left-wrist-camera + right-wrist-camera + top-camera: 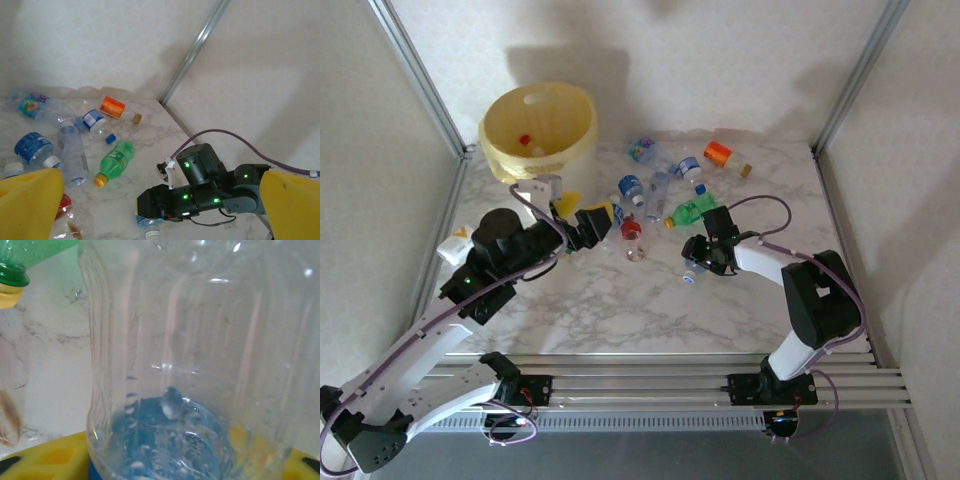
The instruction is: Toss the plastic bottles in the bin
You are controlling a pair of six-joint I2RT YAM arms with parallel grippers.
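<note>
Two small items lie inside the bin; plastic bottles litter the counter.
Left end effector hangs spread wide near the bin. Right end effector straddles a clear bottle on the counter; whether it pinches is unclear.

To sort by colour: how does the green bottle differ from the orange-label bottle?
The green bottle has a green-tinted body; the orange-label bottle is clear with an orange band. The green bottle lies nearer the front; the orange-label bottle lies farther back. Both lie on their sides on the table, outside the bin.
</note>
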